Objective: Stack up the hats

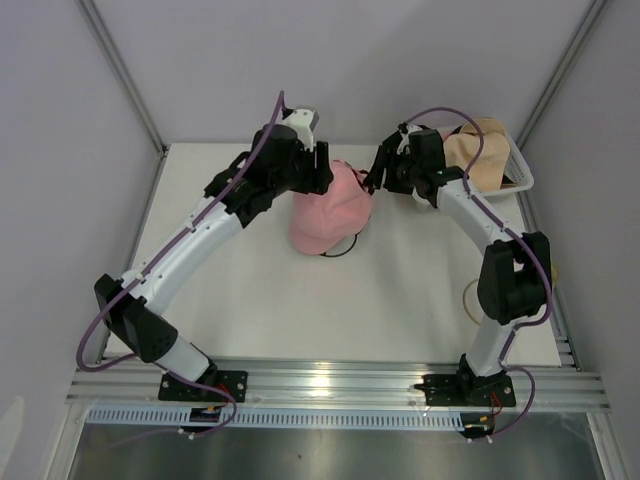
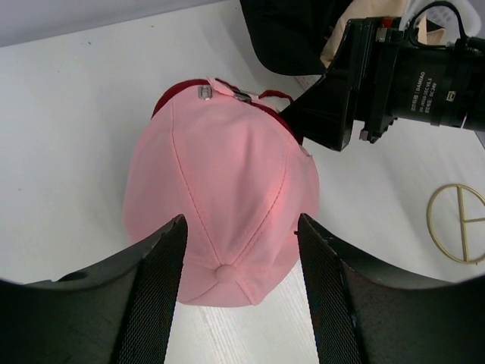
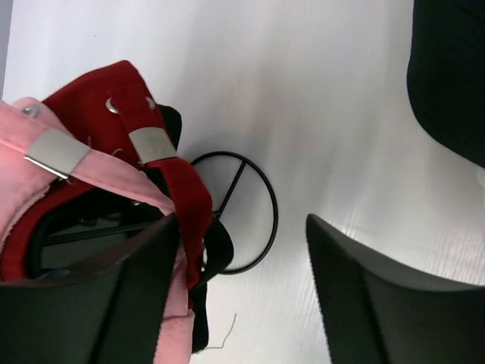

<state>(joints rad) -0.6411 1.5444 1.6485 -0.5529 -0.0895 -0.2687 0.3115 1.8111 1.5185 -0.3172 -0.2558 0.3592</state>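
Since the pink cap (image 1: 328,212) is already nested over the red cap (image 3: 114,98), with the pair perched on a black wire stand (image 3: 233,189) a little toward 12 o'clock from the middle of the table (image 1: 420,290), both arms crowd that one spot, probably to seat the stack squarely. The left gripper (image 2: 239,265) hangs over the crown from the cap's 11 o'clock, its fingers (image 2: 155,288) spread wide and straddling the button end without, as far as I can tell, pinching any cloth. The right gripper (image 3: 239,303) sits low at the cap's 1 o'clock, by the back opening, jaws also wide; the red strap lies just inside one finger but is not clamped. A tan hat (image 1: 478,150) waits in the white basket (image 1: 522,170) at the table's 2 o'clock corner, and a dark mass beside it is probably the black hat (image 2: 284,34). From above, fingers of both grippers can be seen. The red cap shows only at its rear, most of the stand is buried under the caps, and I cannot find any other hat.
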